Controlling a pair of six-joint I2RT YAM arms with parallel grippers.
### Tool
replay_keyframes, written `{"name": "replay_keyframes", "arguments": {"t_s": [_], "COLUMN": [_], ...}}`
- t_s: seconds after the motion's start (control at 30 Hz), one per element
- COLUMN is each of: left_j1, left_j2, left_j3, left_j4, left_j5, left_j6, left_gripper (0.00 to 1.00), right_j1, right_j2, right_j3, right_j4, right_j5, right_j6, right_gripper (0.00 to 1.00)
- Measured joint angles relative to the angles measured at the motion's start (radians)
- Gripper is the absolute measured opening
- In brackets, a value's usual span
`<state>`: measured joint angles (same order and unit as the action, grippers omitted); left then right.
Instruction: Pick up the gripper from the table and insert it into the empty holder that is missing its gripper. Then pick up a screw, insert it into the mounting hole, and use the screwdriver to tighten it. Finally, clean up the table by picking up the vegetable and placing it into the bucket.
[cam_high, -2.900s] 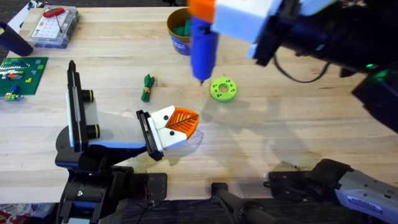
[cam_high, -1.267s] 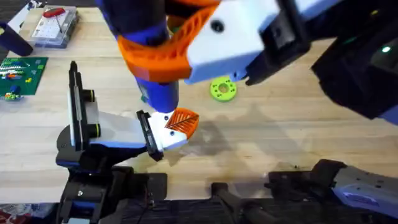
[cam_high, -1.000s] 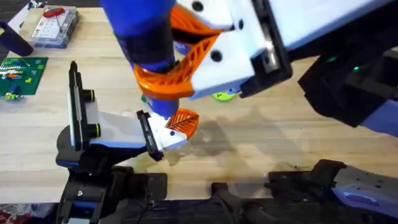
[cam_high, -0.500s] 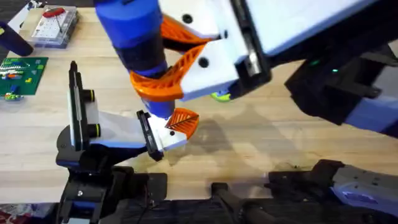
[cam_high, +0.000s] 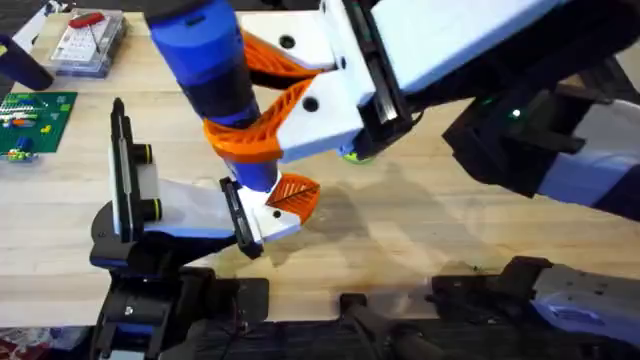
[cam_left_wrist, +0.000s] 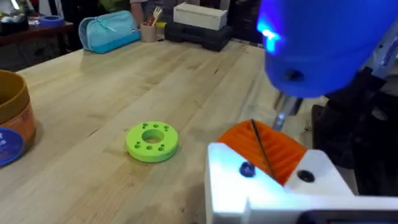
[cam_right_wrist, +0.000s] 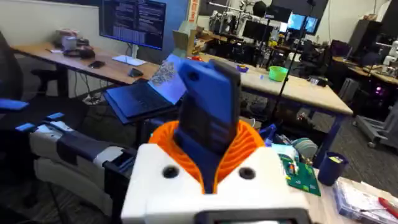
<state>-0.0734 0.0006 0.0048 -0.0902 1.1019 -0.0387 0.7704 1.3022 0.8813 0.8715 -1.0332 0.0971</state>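
Orange ribbed pads on the right gripper (cam_high: 250, 135) squeeze the fat middle of the screwdriver (cam_high: 215, 70), so those fingers are closed tight on it. The screwdriver is a thick blue tube with a black band, and it looks hard, smooth and a bit heavy, so it could slip or twist if the hold were loose. Its middle looks like the best place to hold it, because the tool stays straight there. From the left wrist camera its thin metal tip (cam_left_wrist: 281, 118) comes down right over the orange and white part of the left gripper (cam_high: 283, 205), at about 6 o'clock from the blue body. I cannot tell if the tip is touching, but the left fingers are closed. The tip is skinny and could bend or slide off, I think, so a gentle push is best. Farther out, the lime-green disc (cam_left_wrist: 152, 140) lies on the table (cam_high: 480, 230), near the left gripper at about 2 o'clock. The bucket (cam_left_wrist: 11, 124) stands well apart from the disc. The vegetable is hidden.
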Motion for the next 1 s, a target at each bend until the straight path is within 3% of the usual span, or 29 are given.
{"name": "replay_keyframes", "arguments": {"t_s": [1.0], "left_j1": [0.000], "left_j2": [0.000], "left_j3": [0.000], "left_j4": [0.000], "left_j5": [0.000], "left_j6": [0.000], "left_gripper": [0.012], "right_j1": [0.012], "right_j2": [0.057], "right_j3": [-0.030], "right_j4": [0.008], "right_j5": [0.020], "right_j6": [-0.024], "right_gripper": [0.051]}}
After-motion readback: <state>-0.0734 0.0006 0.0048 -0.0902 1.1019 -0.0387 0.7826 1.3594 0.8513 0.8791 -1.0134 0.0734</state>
